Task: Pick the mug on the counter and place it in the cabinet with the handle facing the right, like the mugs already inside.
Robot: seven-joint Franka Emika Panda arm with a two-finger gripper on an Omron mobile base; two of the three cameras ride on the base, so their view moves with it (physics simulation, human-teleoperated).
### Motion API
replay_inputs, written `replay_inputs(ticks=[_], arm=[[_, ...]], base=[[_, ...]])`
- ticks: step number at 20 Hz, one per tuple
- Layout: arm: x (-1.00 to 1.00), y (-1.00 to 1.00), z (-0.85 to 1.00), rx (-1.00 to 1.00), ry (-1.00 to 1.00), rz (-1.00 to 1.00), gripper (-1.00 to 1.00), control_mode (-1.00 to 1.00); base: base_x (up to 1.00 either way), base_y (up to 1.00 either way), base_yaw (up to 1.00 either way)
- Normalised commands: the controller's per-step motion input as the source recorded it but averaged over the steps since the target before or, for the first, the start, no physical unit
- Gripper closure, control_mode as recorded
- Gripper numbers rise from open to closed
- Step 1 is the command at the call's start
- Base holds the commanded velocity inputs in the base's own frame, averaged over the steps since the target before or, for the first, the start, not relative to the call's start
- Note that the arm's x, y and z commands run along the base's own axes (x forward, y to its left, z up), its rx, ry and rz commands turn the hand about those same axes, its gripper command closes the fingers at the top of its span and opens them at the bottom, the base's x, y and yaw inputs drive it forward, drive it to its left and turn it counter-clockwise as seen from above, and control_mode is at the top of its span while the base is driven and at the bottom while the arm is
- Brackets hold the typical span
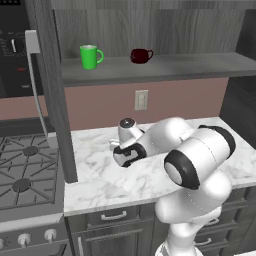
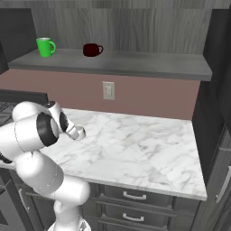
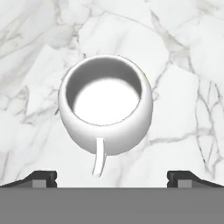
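Wrist is hovering low over the worktop in the left base view; the right one is showing green mug and red mug shelved. Hand view: fingers are spread wide, released, above the mug standing upright; I am judging a straight descent straddling the rim, avoiding the handle.

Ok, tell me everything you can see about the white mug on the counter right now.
The white mug is small and squat with a rounded, glossy, ceramic-looking body and a thin white loop handle. It stands upright and looks empty, its pale inside bottom showing. It rests on the white marble counter. In the hand view the handle points toward the camera. The open gripper hovers above, fingertips wide to either side, not touching it. No emblem shows from this angle.
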Motion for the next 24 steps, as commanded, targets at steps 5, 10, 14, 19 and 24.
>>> replay_inputs(ticks=[5,10,14,19,24], arm=[[0.15,0.06,-0.11,0.00,0.00,-0.02,-1.00,-1.00],[0.13,0.05,-0.11,0.00,0.00,-0.02,-1.00,-1.00],[0.11,0.04,-0.15,0.00,0.00,-0.03,-1.00,-1.00],[0.11,0.01,-0.16,0.00,0.00,-0.04,-1.00,-1.00],[0.20,0.00,-0.08,0.00,0.00,-0.08,1.00,-1.00]], base=[[0.00,0.00,0.00],[0.00,0.00,0.00],[0.00,0.00,0.00],[0.00,0.00,0.00],[0.00,0.00,0.00]])
